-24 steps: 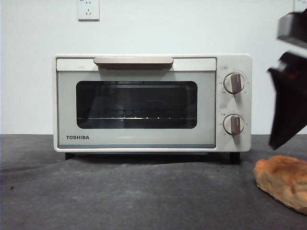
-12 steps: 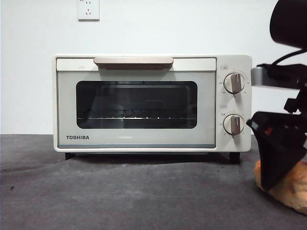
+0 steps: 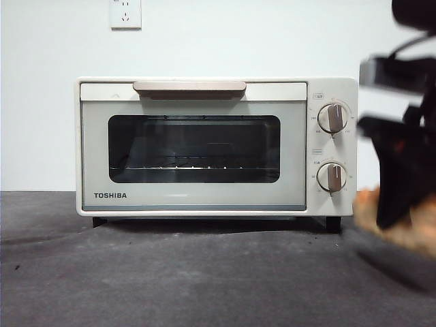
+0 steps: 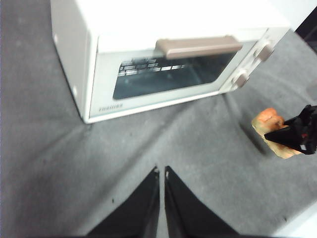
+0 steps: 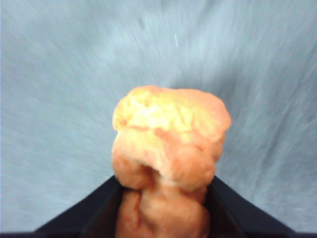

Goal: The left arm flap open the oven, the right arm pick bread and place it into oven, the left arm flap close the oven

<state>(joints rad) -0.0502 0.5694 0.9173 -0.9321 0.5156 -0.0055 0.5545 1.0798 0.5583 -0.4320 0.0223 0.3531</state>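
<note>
The cream-white oven [image 3: 204,146] stands at the back of the table, its glass door shut and the tan handle [image 3: 189,86] at the top. It also shows in the left wrist view [image 4: 148,64]. My right gripper [image 3: 394,216] is at the far right, shut on the golden-orange bread [image 3: 424,231] and holding it just above the table, blurred by motion. In the right wrist view the bread [image 5: 168,144] sits between the jaws of the right gripper [image 5: 165,179]. My left gripper [image 4: 162,171] is shut and empty, above the table in front of the oven, apart from it.
The dark grey table [image 3: 170,272] spreads in front of the oven. A white wall with a socket [image 3: 125,13] stands behind it. In the left wrist view the bread [image 4: 267,124] and right gripper [image 4: 297,136] are to the knob side of the oven.
The right gripper came down onto the bread, closed on it and has now lifted it off the table. The oven door has stayed shut.
</note>
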